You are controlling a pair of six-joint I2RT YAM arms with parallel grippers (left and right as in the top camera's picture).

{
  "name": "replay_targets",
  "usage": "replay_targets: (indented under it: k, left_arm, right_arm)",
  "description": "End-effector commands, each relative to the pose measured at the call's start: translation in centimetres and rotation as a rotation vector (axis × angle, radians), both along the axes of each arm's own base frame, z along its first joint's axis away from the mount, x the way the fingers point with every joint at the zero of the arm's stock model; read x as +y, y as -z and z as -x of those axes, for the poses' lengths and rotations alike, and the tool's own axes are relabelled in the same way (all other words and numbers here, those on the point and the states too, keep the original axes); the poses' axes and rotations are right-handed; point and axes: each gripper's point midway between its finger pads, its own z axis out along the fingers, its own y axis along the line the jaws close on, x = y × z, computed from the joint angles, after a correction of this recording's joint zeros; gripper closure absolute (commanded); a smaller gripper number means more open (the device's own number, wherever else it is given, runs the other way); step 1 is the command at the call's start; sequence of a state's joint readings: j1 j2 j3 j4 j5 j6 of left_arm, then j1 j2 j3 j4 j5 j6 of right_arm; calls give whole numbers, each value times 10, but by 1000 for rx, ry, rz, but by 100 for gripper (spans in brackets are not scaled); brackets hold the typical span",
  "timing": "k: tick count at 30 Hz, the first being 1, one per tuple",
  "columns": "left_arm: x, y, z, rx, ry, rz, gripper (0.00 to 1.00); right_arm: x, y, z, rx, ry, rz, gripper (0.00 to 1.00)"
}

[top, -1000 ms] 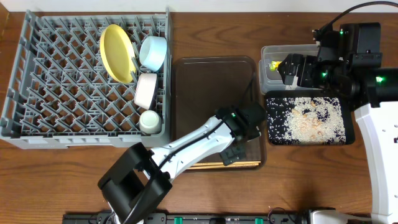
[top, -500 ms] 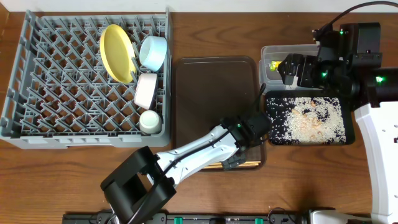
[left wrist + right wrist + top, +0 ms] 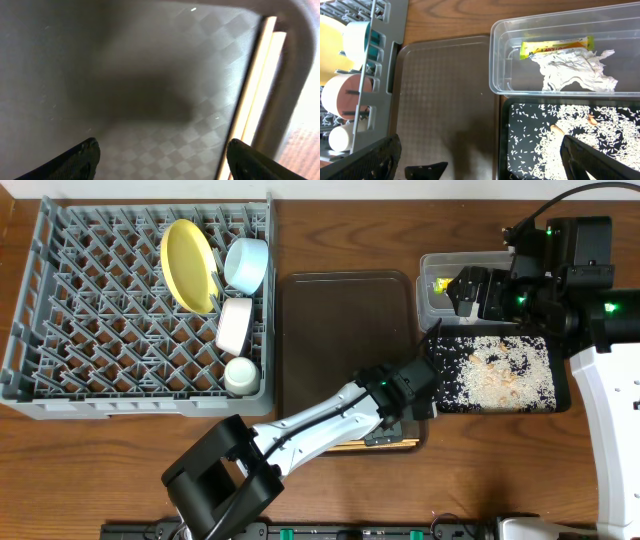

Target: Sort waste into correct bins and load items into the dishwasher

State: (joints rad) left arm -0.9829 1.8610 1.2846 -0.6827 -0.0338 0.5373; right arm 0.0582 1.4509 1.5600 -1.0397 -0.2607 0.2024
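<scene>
Chopsticks (image 3: 256, 85) next: left arm slides to the tray's near corner

Over the last second the left gripper (image 3: 165, 160) has travelled from the middle of the brown tray (image 3: 340, 330) toward its 5 o'clock corner, and it now hangs low over the tray floor there. That shift puts it just beside the chopsticks, the one item not yet in the dish rack (image 3: 60, 310). The yellow plate (image 3: 188, 265), light blue bowl (image 3: 245, 263), white bowl (image 3: 235, 325) and cup (image 3: 240, 373) already stand along the rack's 3 o'clock side. The task therefore looks close to its end, with one pickup and one placement left.

The chopsticks lie side by side against the tray's 6 o'clock rim. From overhead their long axis runs 9 to 3 o'clock, parallel to that rim. In the left wrist view they slant from 1 to 7 o'clock, close to one fingertip (image 3: 247, 157). Which end is the thin one cannot be told. The left fingers are spread wide and hold nothing.

The right gripper (image 3: 480, 160), likewise spread and empty, hovers above the clear tub (image 3: 496, 60), which holds the wrapper (image 3: 555, 47) and crumpled paper (image 3: 575, 70). Rice (image 3: 580, 135) covers the black tray (image 3: 504, 140). This arm has not moved.
</scene>
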Motion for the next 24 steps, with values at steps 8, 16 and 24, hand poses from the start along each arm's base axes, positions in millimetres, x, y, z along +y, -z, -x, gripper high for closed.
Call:
replay_targets:
  k: [8, 16, 24]
  left_arm:
    - [9, 19, 16, 71, 43, -26, 18]
    - [11, 28, 18, 69, 44, -23, 19]
    - [9, 30, 39, 130, 162, -32, 24]
  right_arm:
    - [-5, 0, -1, 4, 21, -4, 1]
    - [-5, 0, -1, 4, 21, -4, 1]
    - [-5, 0, -1, 4, 21, -4, 1]
